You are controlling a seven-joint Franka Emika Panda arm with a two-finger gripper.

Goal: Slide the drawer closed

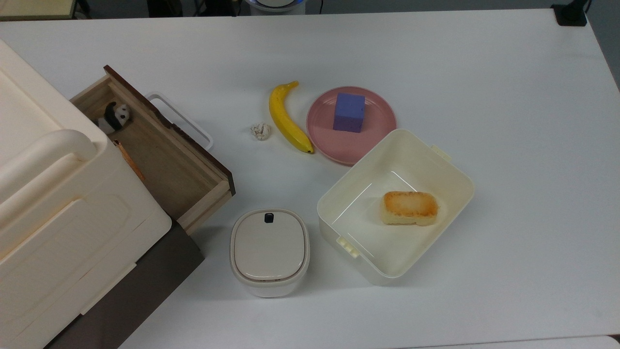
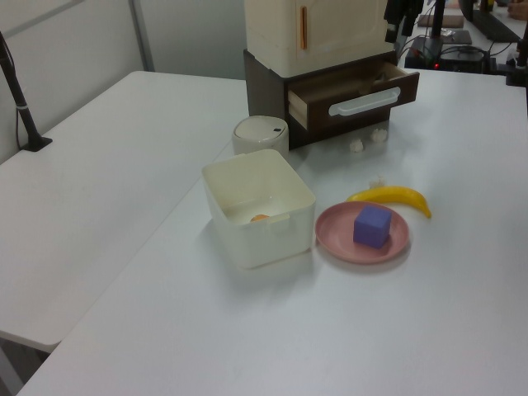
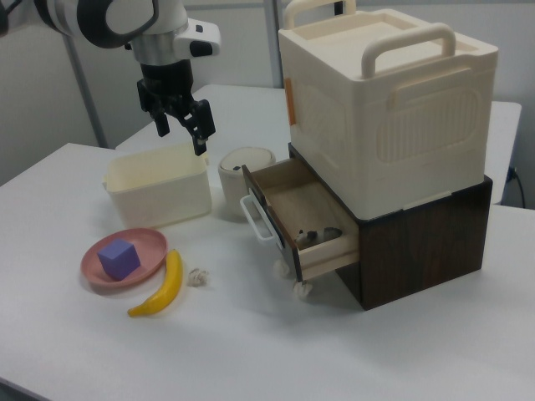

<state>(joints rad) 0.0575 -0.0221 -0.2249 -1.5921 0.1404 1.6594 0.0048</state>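
On the white table (image 1: 484,97), the drawer (image 1: 164,160) stands pulled out; the tool (image 3: 182,125) hangs open above.

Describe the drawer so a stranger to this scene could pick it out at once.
Find the tall cream case sitting on a dark brown cabinet. The drawer juts open from that cabinet beside a small lidded bin. Unlike the bin and open cream box, it is wooden, with a white loop handle.
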